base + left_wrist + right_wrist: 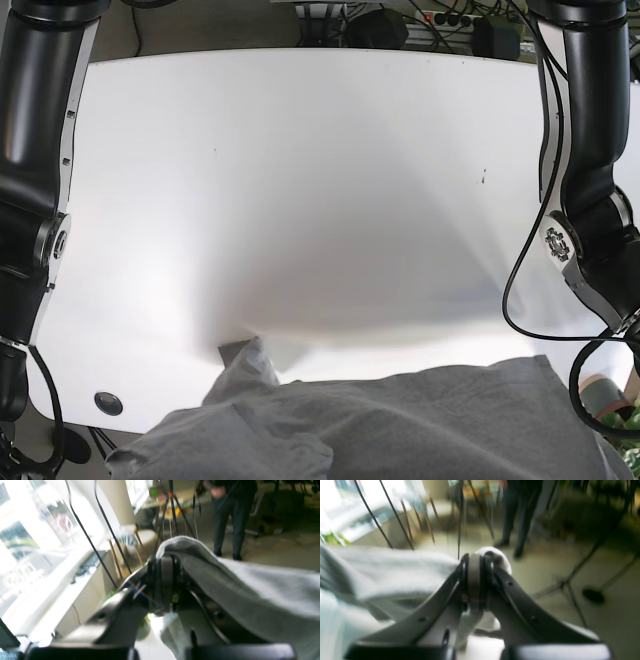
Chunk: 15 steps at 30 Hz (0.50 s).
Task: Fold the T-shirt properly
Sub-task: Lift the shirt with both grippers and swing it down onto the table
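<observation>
Item: shirt (400, 420), grey, held aloft at 6 o'clock of the counter (300, 180), stretched between both arms, one flap peaking toward centre. Left pincer (163, 580): we find it closed on a shirt edge. Right pincer (475, 580): likewise clamped on cloth, a small tuft showing past its tips. Progress, as we judge it: early; no fold visible, shirt not yet laid flat. Remaining: spread, fold sides, fold lengthwise.

both wrist views are smeared with motion blur, and windows (30, 542) left of the grey shirt (250, 587) are blown out to white glare. from the base view the white table (320, 180) is bright and sharp, with a soft shadow just above the shirt.
</observation>
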{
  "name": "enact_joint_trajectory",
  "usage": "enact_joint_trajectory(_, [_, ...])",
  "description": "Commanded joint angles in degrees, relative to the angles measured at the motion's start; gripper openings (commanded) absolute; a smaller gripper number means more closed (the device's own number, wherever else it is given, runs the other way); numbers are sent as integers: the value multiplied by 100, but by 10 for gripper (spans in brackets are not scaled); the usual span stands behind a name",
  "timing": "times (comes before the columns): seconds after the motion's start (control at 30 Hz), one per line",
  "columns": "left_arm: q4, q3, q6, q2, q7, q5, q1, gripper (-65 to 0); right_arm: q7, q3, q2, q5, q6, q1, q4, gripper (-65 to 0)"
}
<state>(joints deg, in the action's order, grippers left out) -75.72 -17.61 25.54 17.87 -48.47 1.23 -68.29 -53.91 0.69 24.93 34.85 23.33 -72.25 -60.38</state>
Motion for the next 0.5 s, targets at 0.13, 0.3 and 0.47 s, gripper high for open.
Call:
enact_joint_trajectory(0.13, [-107, 7, -9, 90, 104, -58, 231, -650, 156, -64, 263, 141, -17, -255, -103, -629])
enact_joint_trajectory(0.3, [-705, -20, -9, 99, 104, -66, 1146, -650, -2, -662, 457, 467, -17, 267, -235, -629])
enact_joint_trajectory(0.47, [-1399, -37, -9, 90, 95, -75, 2130, -650, -2, -1014, 457, 537, -17, 1313, -744, -629])
